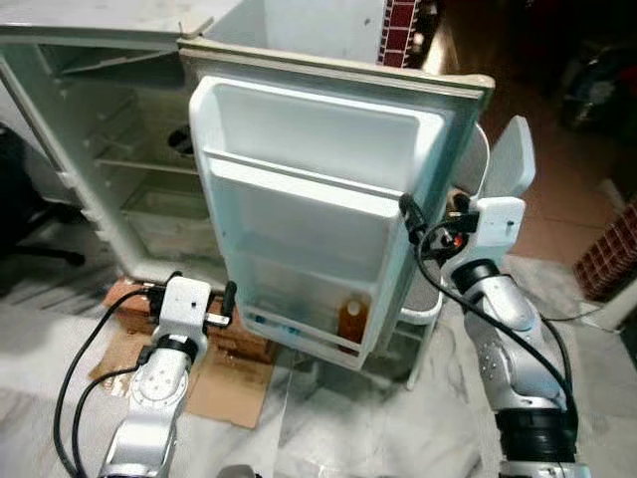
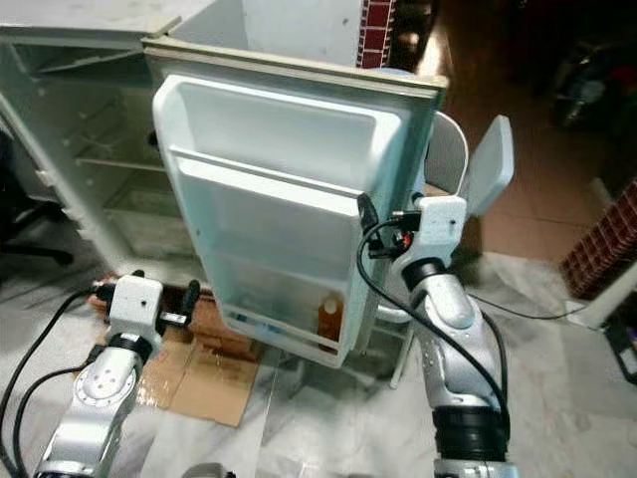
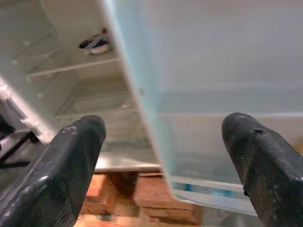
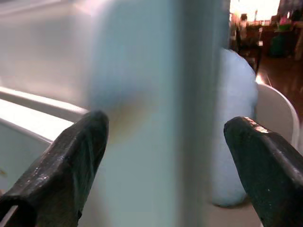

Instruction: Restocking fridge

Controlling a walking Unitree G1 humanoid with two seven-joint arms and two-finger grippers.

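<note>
Right gripper: fingers wide, straddling fridge door outer edge. Risk: swinging door tips amber bottle off bottom rack.

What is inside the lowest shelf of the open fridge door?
An amber bottle stands in the bottom door shelf, at its right end. Something blue shows faintly through the shelf's front; I cannot identify it. The shelf wall covers the rest.

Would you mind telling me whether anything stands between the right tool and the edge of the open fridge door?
Nothing visible does. The right tool is open with its fingers either side of the fridge door edge, so the door edge sits straight ahead in the gap. A white chair stands behind the door, not between them.
</note>
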